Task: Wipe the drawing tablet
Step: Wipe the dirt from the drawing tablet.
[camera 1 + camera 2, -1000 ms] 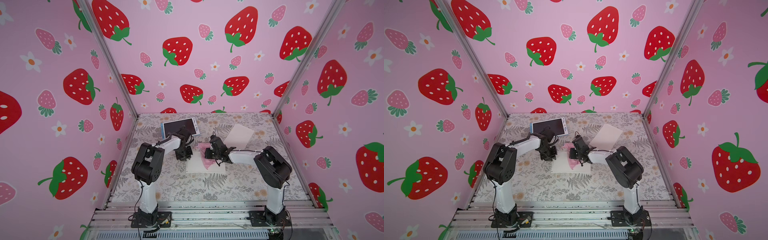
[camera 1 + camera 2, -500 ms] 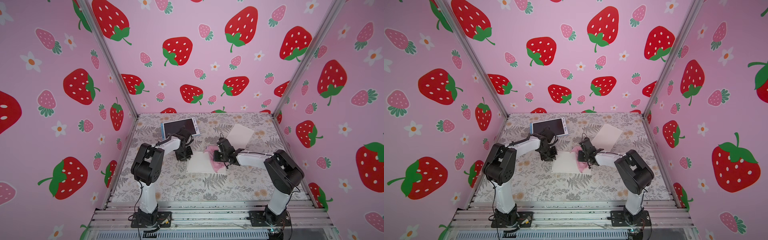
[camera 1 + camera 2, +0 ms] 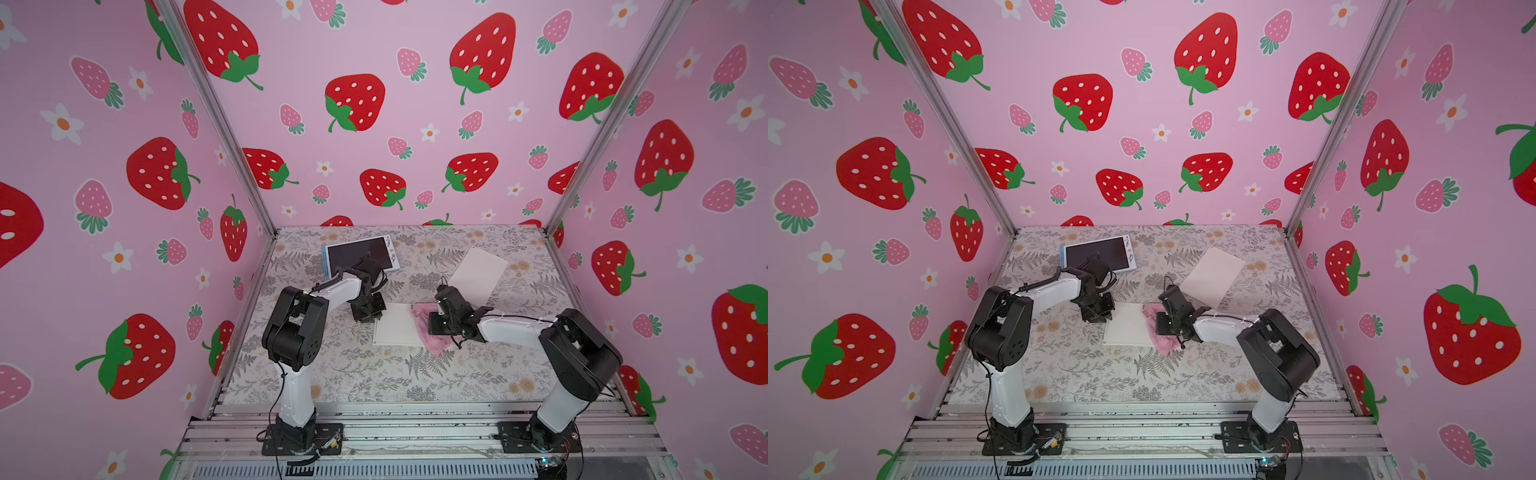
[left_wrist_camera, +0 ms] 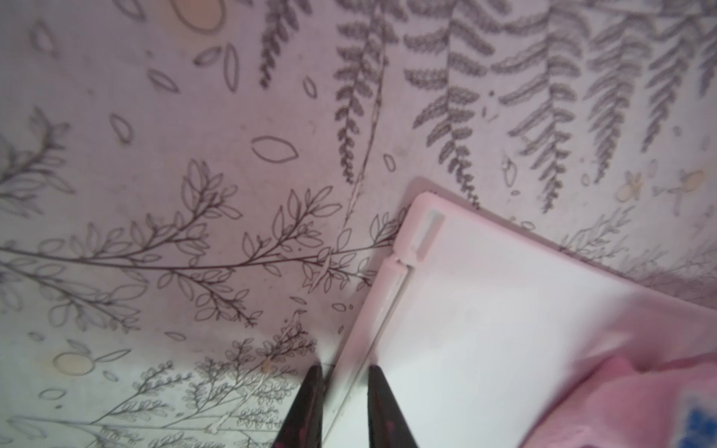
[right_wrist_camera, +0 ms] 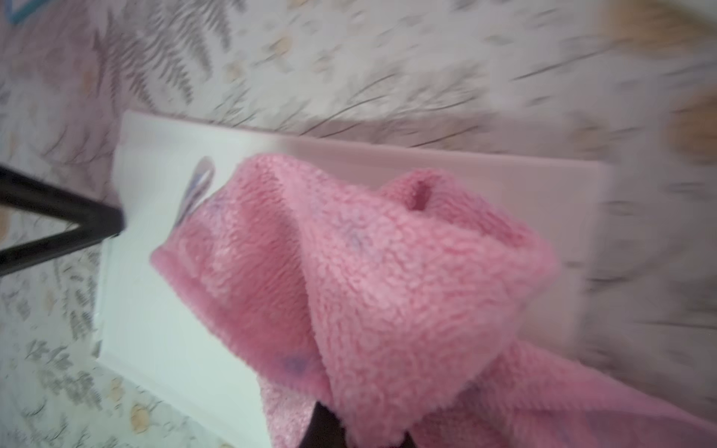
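The drawing tablet (image 3: 392, 328) (image 3: 1127, 328) is a white board with a pale pink rim, lying flat mid-table. My left gripper (image 3: 376, 318) (image 4: 343, 372) points down at its left edge, one finger on each side of the rim, shut on it. My right gripper (image 3: 432, 324) (image 5: 364, 426) is shut on a fluffy pink cloth (image 3: 428, 334) (image 5: 388, 271). The cloth rests on the tablet's right edge and spills onto the table. A thin loop on the cloth's edge shows against the white surface (image 5: 155, 310). The cloth hides most of the right fingers.
A blue-framed tablet with a dark screen (image 3: 359, 257) (image 3: 1096, 255) lies at the back left, just behind the left arm. A white sheet (image 3: 478, 274) (image 3: 1214, 274) lies at the back right. Strawberry-print walls enclose the fern-patterned table on three sides.
My right gripper has dragged the pink cloth across the tablet from its middle to its right edge. The left gripper stays at the left edge, its jaws slightly narrower.
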